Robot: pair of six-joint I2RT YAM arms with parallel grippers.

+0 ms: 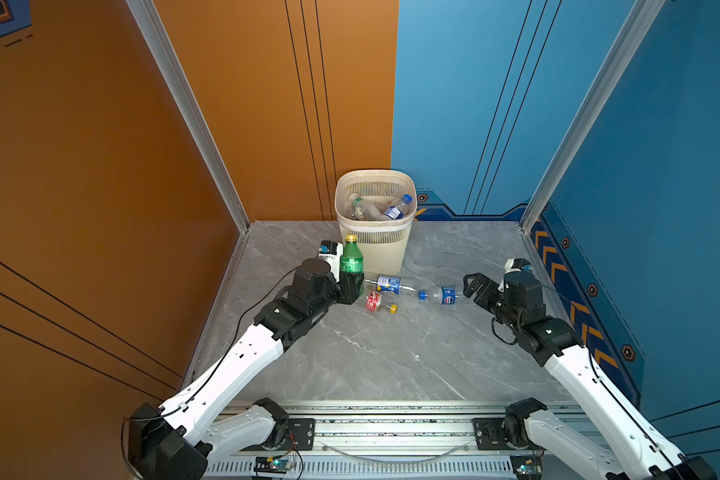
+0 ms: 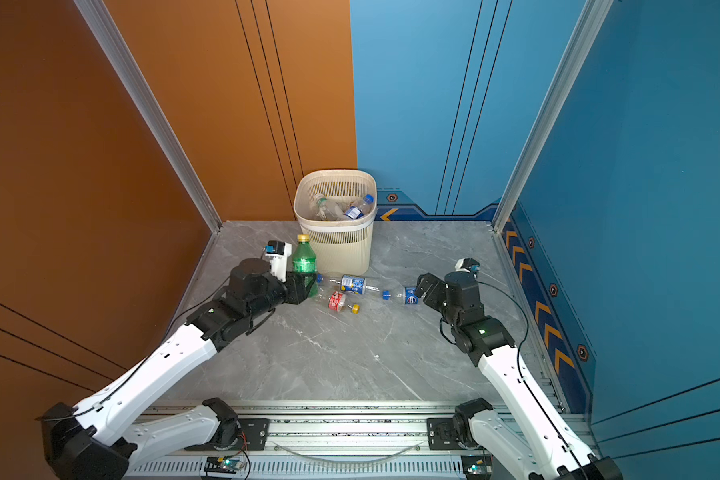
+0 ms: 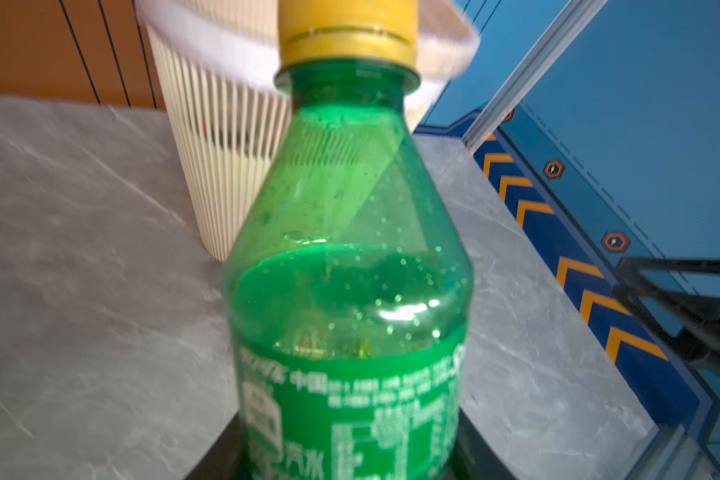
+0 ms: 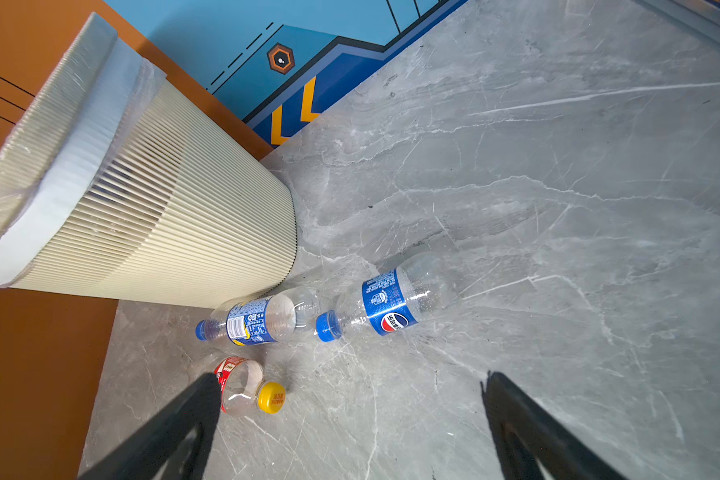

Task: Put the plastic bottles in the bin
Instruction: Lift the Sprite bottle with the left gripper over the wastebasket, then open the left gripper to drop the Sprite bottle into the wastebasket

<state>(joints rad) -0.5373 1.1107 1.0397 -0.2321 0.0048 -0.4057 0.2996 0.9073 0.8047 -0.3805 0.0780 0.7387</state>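
A green bottle [image 1: 351,259] [image 2: 304,259] [image 3: 350,249] with a yellow cap is held upright in the air in front of the cream slatted bin [image 1: 375,249] [image 2: 337,249] [image 3: 217,166] [image 4: 163,232]. My left gripper [image 1: 352,286] [image 2: 305,286] [image 3: 350,457] is shut on its labelled lower body. Three bottles lie on the table: a blue-and-yellow-labelled one [image 1: 388,284] [image 4: 252,320], a Pepsi one [image 1: 443,295] [image 4: 387,305] and a short red-labelled one [image 1: 377,302] [image 4: 242,386]. My right gripper [image 1: 470,286] [image 2: 422,289] [image 4: 350,378] is open just right of the Pepsi bottle's base. Several bottles [image 1: 393,210] lie inside the bin.
The grey marble table [image 1: 391,353] is walled by orange panels on the left and blue panels behind and on the right. The bin stands against the back wall. An aluminium rail [image 1: 391,432] carrying both arm bases runs along the front edge.
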